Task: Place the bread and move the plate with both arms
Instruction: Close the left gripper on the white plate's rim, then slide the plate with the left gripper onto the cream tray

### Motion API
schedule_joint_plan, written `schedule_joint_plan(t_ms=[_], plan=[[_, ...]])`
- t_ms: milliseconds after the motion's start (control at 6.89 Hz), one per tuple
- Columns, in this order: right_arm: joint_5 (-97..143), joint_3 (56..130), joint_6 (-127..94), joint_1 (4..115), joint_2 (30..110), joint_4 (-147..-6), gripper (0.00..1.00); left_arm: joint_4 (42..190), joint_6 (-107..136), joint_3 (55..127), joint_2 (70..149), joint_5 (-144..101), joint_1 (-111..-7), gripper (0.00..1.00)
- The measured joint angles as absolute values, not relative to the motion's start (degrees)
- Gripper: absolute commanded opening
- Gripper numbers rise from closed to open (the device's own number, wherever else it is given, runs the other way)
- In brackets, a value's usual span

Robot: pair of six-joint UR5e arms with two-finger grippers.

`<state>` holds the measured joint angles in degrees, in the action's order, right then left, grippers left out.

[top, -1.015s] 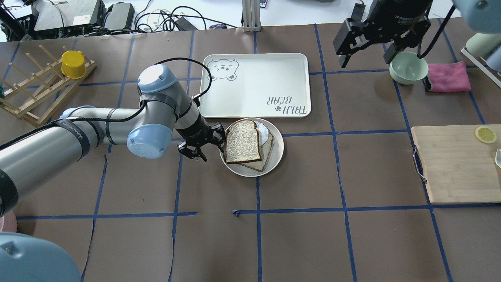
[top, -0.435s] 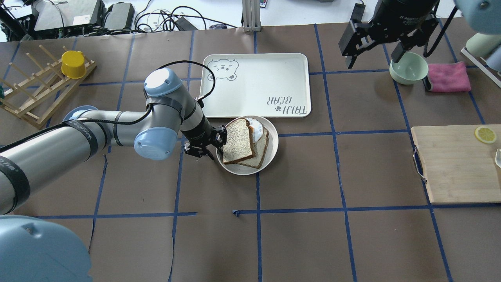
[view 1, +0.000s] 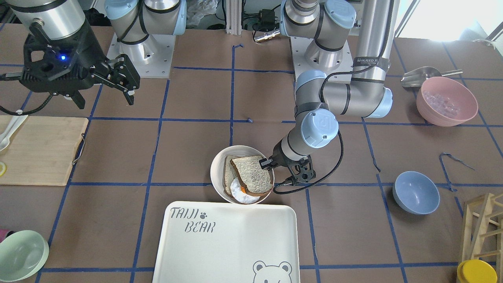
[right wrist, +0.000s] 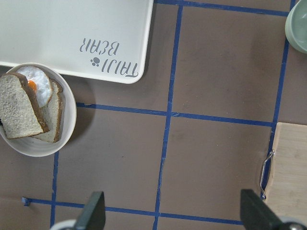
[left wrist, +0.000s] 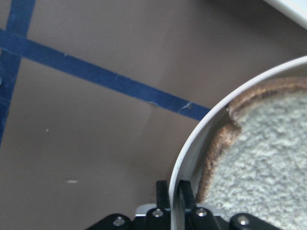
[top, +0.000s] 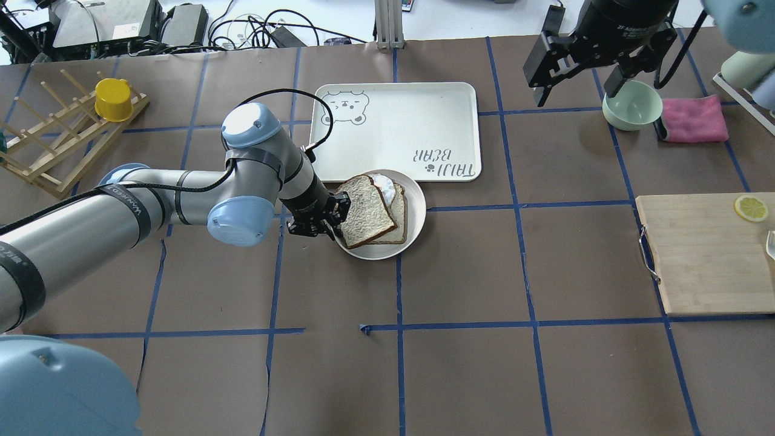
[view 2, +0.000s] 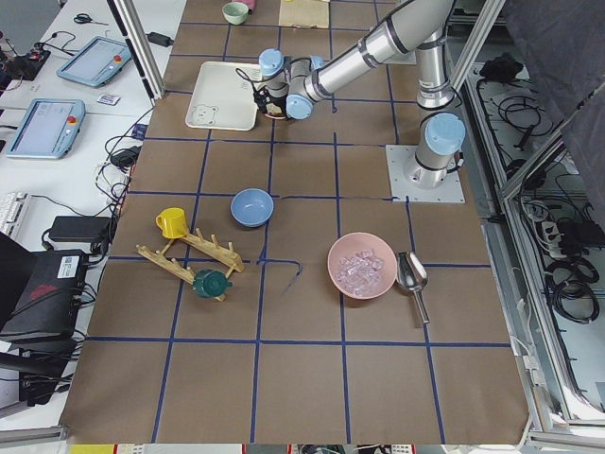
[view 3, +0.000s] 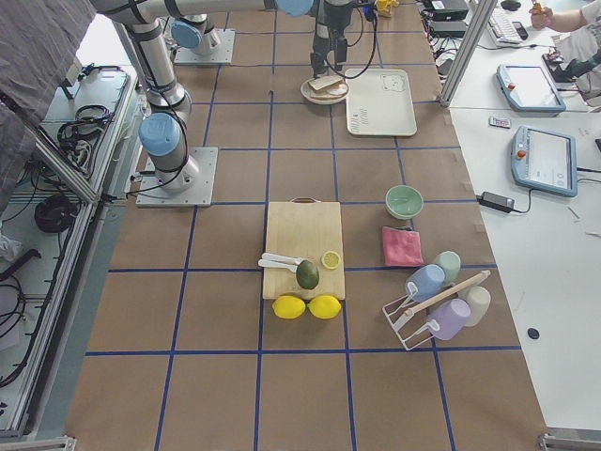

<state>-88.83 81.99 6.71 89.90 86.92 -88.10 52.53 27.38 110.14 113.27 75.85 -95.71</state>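
Note:
The plate (top: 418, 209) sits just in front of the tray and holds the bread (top: 363, 212), which has a dark crust. The bread lies on a thinner tan slice (top: 401, 213) and a fried egg (top: 384, 184). My left gripper (top: 335, 219) is shut on the plate's left rim (left wrist: 192, 153). The wrist view shows one finger on each side of the rim, with the bread (left wrist: 259, 158) just inside. In the front view the left gripper (view 1: 268, 163) is at the right edge of the plate (view 1: 216, 169). My right gripper (top: 574, 91) is open and empty, high over the far right. Its wrist view shows the plate (right wrist: 67, 124) far off.
The "TAIJI BEAR" tray (top: 393, 130) touches or nearly touches the plate's far side. A mint-green bowl (top: 631, 104) and pink cloth (top: 693, 118) lie to the right of the tray. A cutting board (top: 708, 254) is at right, and a wooden rack with a yellow cup (top: 112, 100) at far left.
My left gripper closed on the plate's rim. The plate has slid left and toward the tray, turning a little. The right gripper barely moved and stayed open.

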Motion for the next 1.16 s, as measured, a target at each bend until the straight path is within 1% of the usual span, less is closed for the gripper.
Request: schedule_joint_plan(t_ms=[725, 870, 1160], plan=[[-88.9, 81.9, 8.1, 89.6, 86.8, -88.2, 1.00, 51.9, 27.2, 109.7, 107.6, 73.3, -96.1, 0.00], [-88.8, 81.9, 8.3, 89.5, 86.8, -88.2, 1.00, 51.8, 27.3, 108.7, 107.1, 72.4, -95.6, 0.00], [-88.7, 81.9, 8.6, 89.5, 86.8, -88.2, 1.00, 51.7, 28.3, 102.5, 109.7, 71.5, -94.8, 0.00]])
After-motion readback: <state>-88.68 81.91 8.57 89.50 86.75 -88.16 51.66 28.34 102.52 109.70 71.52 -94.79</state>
